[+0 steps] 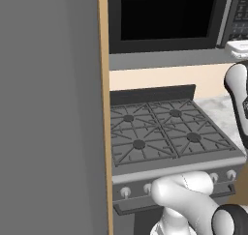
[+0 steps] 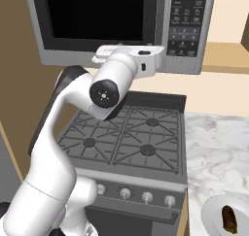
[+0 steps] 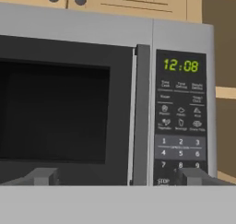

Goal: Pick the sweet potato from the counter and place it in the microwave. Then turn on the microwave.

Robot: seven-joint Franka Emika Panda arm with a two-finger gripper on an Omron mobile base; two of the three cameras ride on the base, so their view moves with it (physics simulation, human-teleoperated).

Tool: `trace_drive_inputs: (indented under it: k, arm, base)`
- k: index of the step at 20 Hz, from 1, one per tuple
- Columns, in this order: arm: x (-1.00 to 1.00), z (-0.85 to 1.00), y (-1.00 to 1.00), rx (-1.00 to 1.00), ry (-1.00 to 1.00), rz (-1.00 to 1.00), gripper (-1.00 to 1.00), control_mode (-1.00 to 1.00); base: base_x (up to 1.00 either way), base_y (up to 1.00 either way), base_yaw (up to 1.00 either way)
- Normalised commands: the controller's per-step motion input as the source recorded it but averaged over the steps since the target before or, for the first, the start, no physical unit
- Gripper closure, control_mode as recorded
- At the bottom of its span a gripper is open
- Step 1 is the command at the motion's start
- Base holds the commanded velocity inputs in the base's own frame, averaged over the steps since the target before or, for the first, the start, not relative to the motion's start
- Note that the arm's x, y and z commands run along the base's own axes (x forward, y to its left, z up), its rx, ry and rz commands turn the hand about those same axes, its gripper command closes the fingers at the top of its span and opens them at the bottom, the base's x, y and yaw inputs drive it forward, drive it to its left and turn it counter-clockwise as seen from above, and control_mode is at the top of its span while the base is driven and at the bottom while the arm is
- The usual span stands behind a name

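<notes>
Marbled white-grey stone table [image 2: 219, 152] bears a lumpy brown sweet potato [image 2: 229, 219] on a round plate [image 2: 210, 215], while the released gripper [image 3: 117, 176] faces the glossy black-doored microwave [image 3: 69, 112].

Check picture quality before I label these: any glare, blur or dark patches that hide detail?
Hand view: the microwave is soft but its clock is legible, the door glass near black, no glare. Left base view: a flat grey panel blocks the left. Right base view: even light; the sweet potato is small and blurry.
</notes>
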Motion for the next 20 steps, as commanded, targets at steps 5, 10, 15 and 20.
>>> trace_drive_inputs:
  k: [5, 10, 15, 20]
  arm:
    - [0.19, 0.05, -0.14, 0.0, 0.0, 0.0, -1.0, -1.0]
    - [0.28, 0.02, -0.13, 0.0, -0.01, 0.0, -1.0, -1.0]
    - [0.34, 0.03, -0.16, 0.0, -0.03, 0.0, -1.0, -1.0]
    - [0.39, 0.04, -0.09, 0.0, 0.0, 0.0, -1.0, -1.0]
  base:
    - [0.0, 0.0, 0.0]
    - [0.0, 0.0, 0.0]
    - [0.0, 0.0, 0.0]
    - [0.0, 0.0, 0.0]
